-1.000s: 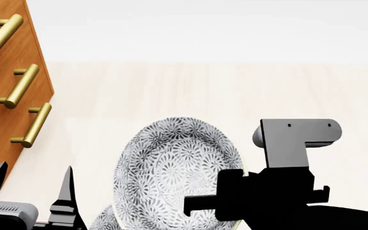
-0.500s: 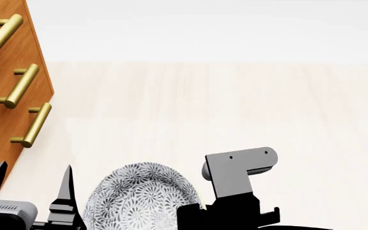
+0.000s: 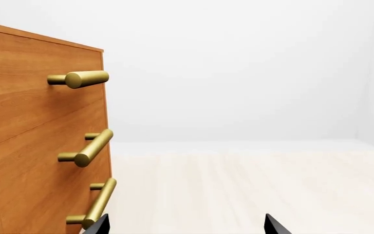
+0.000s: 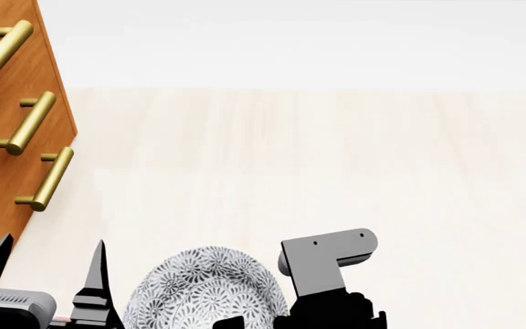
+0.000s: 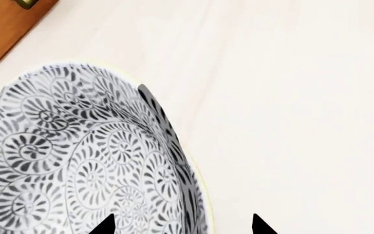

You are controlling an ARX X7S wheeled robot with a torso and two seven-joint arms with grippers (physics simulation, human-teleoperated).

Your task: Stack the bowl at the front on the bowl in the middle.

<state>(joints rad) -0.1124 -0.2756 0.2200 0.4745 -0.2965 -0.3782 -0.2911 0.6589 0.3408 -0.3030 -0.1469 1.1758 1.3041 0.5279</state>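
Note:
The bowl at the front (image 4: 199, 288), white with dense grey floral print and a pale yellow rim, sits low in the head view beside my right arm. In the right wrist view this bowl (image 5: 76, 161) fills the left half of the frame. My right gripper (image 5: 181, 226) straddles its rim, one fingertip inside and one outside, and has let go of it. That gripper (image 4: 254, 321) is mostly cut off at the head view's lower edge. The bowl in the middle is hidden from view. My left gripper (image 4: 48, 274) stands open and empty near the cabinet, and its tips (image 3: 185, 225) are wide apart over bare floor.
A wooden cabinet (image 4: 7, 171) with brass bar handles (image 4: 30, 123) stands at the left, close to my left gripper; the cabinet (image 3: 31, 146) also shows in the left wrist view. Pale wooden surface (image 4: 336, 151) stretches ahead and to the right.
My right gripper has come down and toward me with the bowl, which looks smaller and lower in the head view. The left arm has not moved.

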